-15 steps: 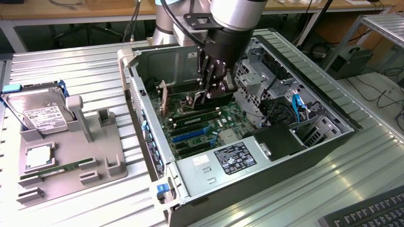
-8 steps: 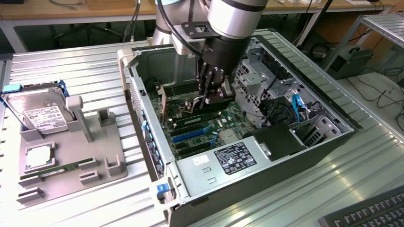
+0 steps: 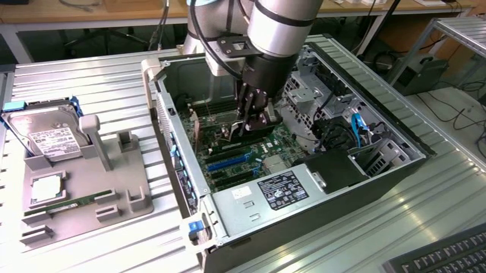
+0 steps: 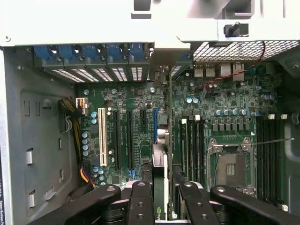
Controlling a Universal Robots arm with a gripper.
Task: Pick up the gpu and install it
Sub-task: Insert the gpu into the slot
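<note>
My gripper (image 3: 254, 122) hangs inside the open computer case (image 3: 395, 133), low over the green motherboard (image 3: 227, 151). In the wrist view the gpu (image 4: 159, 161) is seen edge-on as a thin dark card, clamped between the two black fingers (image 4: 140, 197). The gripper (image 4: 163, 190) is shut on it. The card stands upright, in line with the blue expansion slot (image 4: 156, 124), and its far end reaches toward the case's rear bracket openings (image 4: 161, 75). Whether it touches the slot I cannot tell.
A grey parts holder (image 3: 114, 182) left of the case carries a silver hard drive (image 3: 49, 139), a processor chip (image 3: 45, 187) and a green memory stick (image 3: 76, 202). The power supply (image 3: 281, 190) fills the case's near end. Drive cages (image 3: 319, 91) and cables (image 3: 357, 125) crowd the exterior view's right side.
</note>
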